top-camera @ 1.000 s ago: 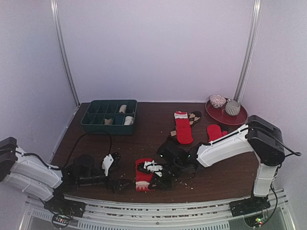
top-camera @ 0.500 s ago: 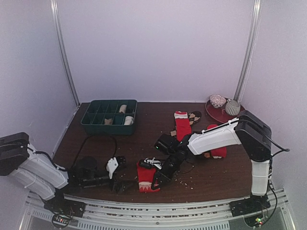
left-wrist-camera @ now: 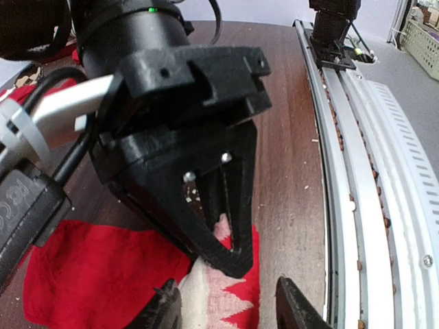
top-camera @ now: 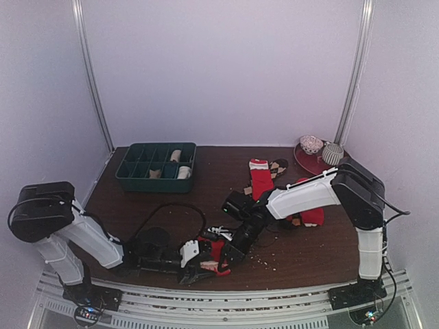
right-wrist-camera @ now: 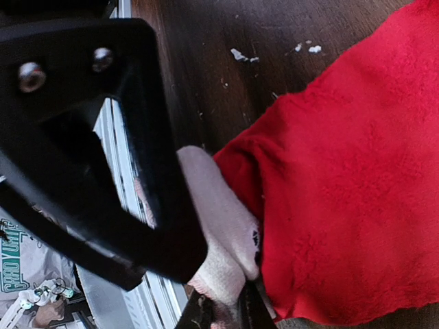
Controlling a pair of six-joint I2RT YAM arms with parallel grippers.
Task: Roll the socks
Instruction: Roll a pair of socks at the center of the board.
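INSPECTOR: Between the fingers of your left gripper (left-wrist-camera: 230, 310) lies the cream end (left-wrist-camera: 209, 295) of a red sock (left-wrist-camera: 96, 267). Those jaws stand roughly half open, one finger on each side of the zigzag edge. I cannot confirm that either pad presses the cloth.

OPERATOR: And my right one?

INSPECTOR: Your right gripper (right-wrist-camera: 223, 314) is closed, tips together, with cream cloth pinched between them. Seen from your left wrist, its black tip bears down on that same end, just ahead of your left fingers. The two grippers are very nearly touching.

OPERATOR: Where does the sock sit?

INSPECTOR: It lies on the table (top-camera: 206, 171) at the near edge, just beside the rail (left-wrist-camera: 357, 171). The cream end points toward the rail and the red body spreads away from it. Pale crumbs (top-camera: 264, 259) are scattered on the wood to its right.

OPERATOR: Anything farther out?

INSPECTOR: Mid-table, a second red sock (top-camera: 261, 184) lies flat, with a brown diamond sock (top-camera: 278, 166) touching it on the right. A third red sock (top-camera: 313, 218) shows partly under your right arm. At back left, a green tray (top-camera: 154, 185) holds rolled socks (top-camera: 176, 155) in several compartments. At back right, a red plate (top-camera: 322, 168) carries two round items (top-camera: 333, 153), patterned; I cannot tell what they are.
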